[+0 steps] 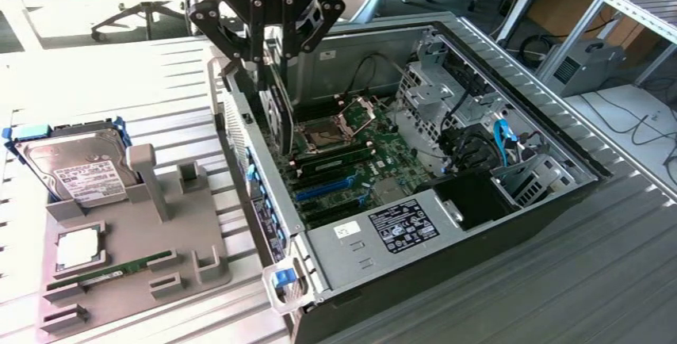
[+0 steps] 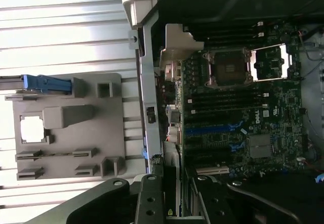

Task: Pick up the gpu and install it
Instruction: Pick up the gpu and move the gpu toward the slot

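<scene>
**GPU in the gripper, hanging over the open case**

Closest to the camera in the exterior view is the grey parts holder (image 1: 143,241), sitting on the slatted tabletop (image 1: 592,280) near its edge on the exterior view's left. The green RAM stick (image 1: 111,271) stands on its long side along the holder's near edge. There's a pale square chip (image 1: 79,249) in a pocket just behind it, and the silver hard drive (image 1: 79,171) leans in its blue bracket at the far corner.

Right beside the holder is the computer case (image 1: 349,273), lying on its side with the panel off. You can see the motherboard (image 1: 365,166) inside, with the blue slots (image 1: 323,189) toward the near end and the bare CPU socket (image 1: 323,134) further back.

Over the far end of the case, close to the wall that faces the holder, is the gripper (image 1: 269,59). Its jaws are clamped on the gpu (image 1: 281,114). The card hangs edge-on and upright from the fingers, with its lower end down inside the case by that wall. I can't tell whether it's touching the board or a slot.

Behind all that there's an office chair (image 1: 138,11) on the floor.
</scene>
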Available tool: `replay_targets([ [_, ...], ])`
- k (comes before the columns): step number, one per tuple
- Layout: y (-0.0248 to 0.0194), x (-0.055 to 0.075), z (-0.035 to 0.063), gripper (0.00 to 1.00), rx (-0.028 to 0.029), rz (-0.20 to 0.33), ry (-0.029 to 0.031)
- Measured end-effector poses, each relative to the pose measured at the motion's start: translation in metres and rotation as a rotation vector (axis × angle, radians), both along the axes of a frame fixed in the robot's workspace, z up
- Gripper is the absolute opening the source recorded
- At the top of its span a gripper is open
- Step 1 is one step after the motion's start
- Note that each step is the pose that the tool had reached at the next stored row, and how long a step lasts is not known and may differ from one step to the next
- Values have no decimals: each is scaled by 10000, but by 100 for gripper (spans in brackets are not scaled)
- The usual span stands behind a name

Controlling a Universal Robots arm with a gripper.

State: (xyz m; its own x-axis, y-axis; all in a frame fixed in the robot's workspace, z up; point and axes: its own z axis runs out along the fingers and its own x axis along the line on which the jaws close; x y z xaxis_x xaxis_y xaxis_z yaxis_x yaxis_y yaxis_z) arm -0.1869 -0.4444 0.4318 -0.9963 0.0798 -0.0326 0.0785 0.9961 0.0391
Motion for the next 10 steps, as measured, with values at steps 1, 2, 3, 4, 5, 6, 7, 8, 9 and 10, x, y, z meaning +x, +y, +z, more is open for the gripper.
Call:
replay_targets([
  [1, 0, 11, 0, 27, 0, 0, 0],
  [2, 0, 22, 0, 27, 0, 0, 0],
  [3, 0, 34, 0, 27, -1, 0, 0],
  [4, 0, 44, 0, 27, 0, 0, 1],
  [5, 0, 56, 0, 27, -1, 0, 1],
  [6, 0, 69, 0, 27, 0, 0, 1],
  [7, 0, 80, 0, 27, 0, 0, 0],
  [8, 0, 90, 0, 27, 0, 0, 0],
  [9, 0, 110, 0, 27, 0, -1, 0],
  [10, 0, 128, 0, 27, 0, 0, 0],
])
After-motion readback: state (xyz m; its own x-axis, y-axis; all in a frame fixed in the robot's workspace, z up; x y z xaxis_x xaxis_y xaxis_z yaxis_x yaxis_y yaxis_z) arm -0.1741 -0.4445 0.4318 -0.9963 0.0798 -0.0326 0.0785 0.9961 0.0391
